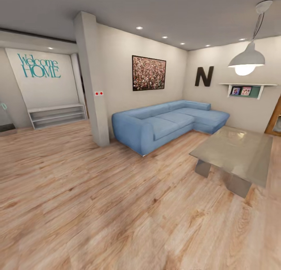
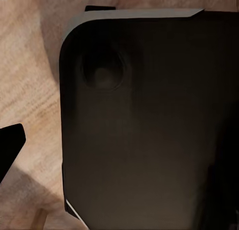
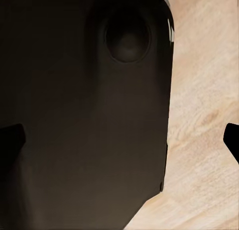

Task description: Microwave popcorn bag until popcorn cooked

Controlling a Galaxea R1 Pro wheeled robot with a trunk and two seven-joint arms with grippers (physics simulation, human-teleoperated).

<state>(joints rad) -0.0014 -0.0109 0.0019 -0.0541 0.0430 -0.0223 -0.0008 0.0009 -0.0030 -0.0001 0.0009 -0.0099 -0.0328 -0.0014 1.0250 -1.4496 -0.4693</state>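
Driving through a living room: blue fabric corner sofa (image 1: 168,123), grey glass low table (image 1: 238,152). Kitchen next. Right gripper (image 3: 124,140) apart; left gripper can't tell.

Left wrist view: a large, dark, matte body panel with rounded corners (image 2: 149,130) of the robot stands close before the camera, bearing a shallow round recess. One black fingertip (image 2: 10,145) of the left gripper enters at the frame edge; the opposing finger cannot be made out.

Right wrist view: a like dark rounded panel (image 3: 84,115) with a round recess. Two black fingertips (image 3: 231,140) of the right gripper (image 3: 122,140) stand at opposite frame edges, well apart, nothing between them.
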